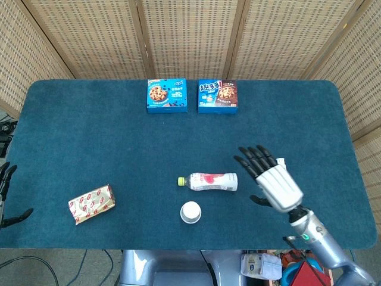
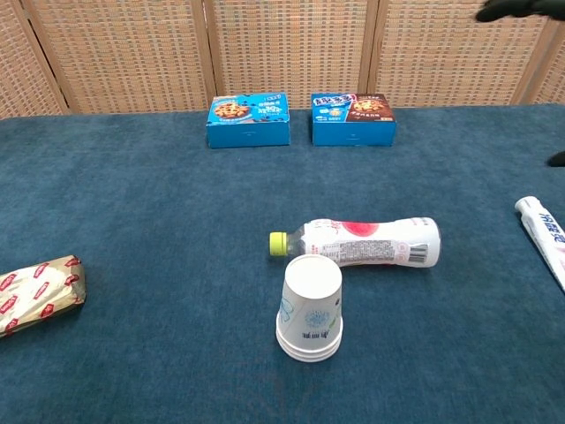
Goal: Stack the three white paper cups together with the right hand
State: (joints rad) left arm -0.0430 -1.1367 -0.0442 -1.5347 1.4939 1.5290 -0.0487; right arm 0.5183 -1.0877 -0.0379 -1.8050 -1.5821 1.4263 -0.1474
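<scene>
1. Left cookie box [image 2: 248, 120]: printed lettering on its lid, too small to read.
2. Right cookie box [image 2: 352, 117]: white characters on its lid, not legible.
3. Bottle [image 2: 366, 242]: barcode on its label (digits unreadable).
4. Stacked paper cups [image 2: 310, 306]: small dark lettering and blue print, illegible.
5. Toothpaste tube [image 2: 547, 238]: blue characters, unreadable.
</scene>
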